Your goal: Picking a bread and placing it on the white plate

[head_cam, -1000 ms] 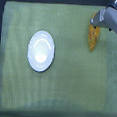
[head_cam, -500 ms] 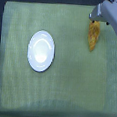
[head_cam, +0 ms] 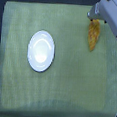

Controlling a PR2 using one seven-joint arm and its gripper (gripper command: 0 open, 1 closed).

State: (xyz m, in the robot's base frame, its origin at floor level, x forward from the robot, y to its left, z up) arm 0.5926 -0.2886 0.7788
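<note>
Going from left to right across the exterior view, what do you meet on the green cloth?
White plate → bread. The end effector sits over the bread's top end, so its place in the order is left out.

From my seat I see the arm (head_cam: pixel 112 13) cut off by the top and right edges of the exterior view. Its gripper (head_cam: pixel 95 18) covers the far end of the bread (head_cam: pixel 93 36), and I cannot make out how the jaws stand. The green cloth (head_cam: pixel 67 90) is soft and blurred. Small pale shapes at the near edge are cropped and unreadable.
</note>
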